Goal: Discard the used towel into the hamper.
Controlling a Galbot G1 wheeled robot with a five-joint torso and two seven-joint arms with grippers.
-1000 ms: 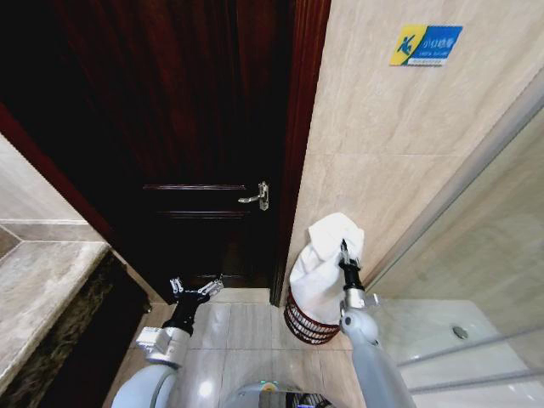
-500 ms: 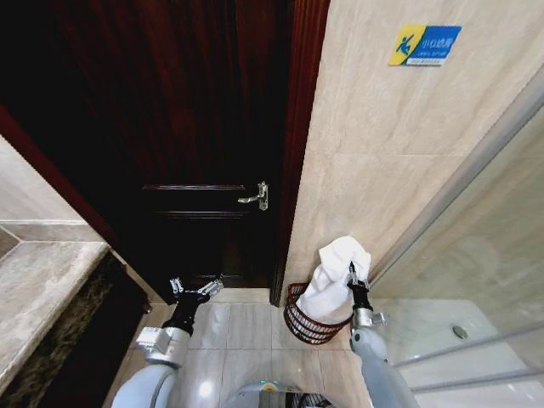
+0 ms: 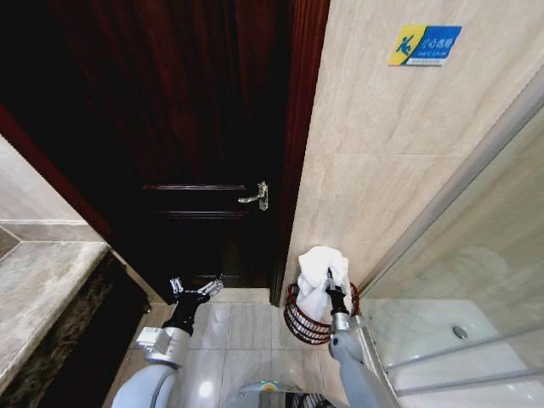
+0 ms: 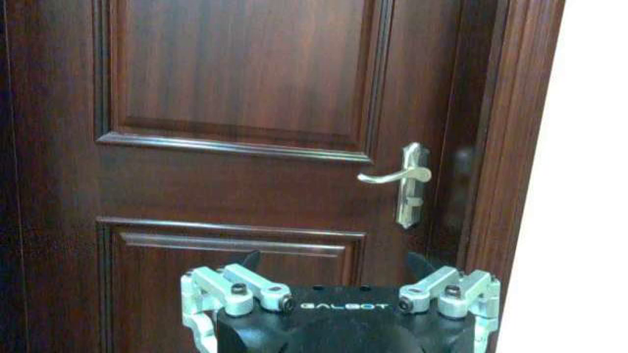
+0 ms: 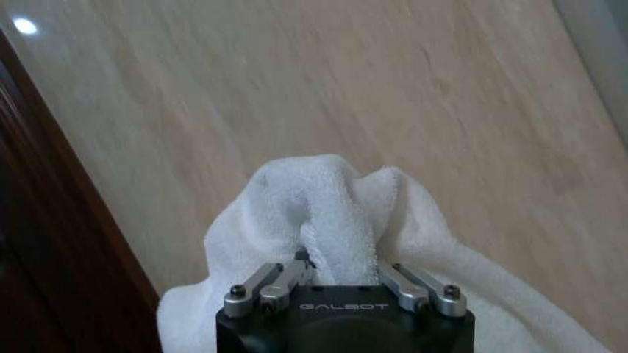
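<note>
The white towel (image 3: pixel 322 276) is bunched up and hangs down into the hamper (image 3: pixel 297 321), a dark red-brown wire basket on the floor against the beige wall. My right gripper (image 3: pixel 330 283) is shut on the towel's upper folds, just above the hamper's rim. In the right wrist view the towel (image 5: pixel 324 213) bulges up between the fingers (image 5: pixel 275 283). My left gripper (image 3: pixel 196 289) stands open low on the left, facing the dark door, holding nothing. It also shows in the left wrist view (image 4: pixel 339 283), its jaws spread wide.
A dark wooden door (image 3: pixel 195 144) with a metal lever handle (image 3: pixel 256 196) fills the middle. A stone counter (image 3: pixel 38 289) is at the left. A glass shower screen (image 3: pixel 459 280) runs along the right beside the hamper. A blue sign (image 3: pixel 425 44) is on the wall.
My right gripper has carried the towel down and to the left, from above the hamper until its lower part sits inside the basket. The left arm has stayed still.
</note>
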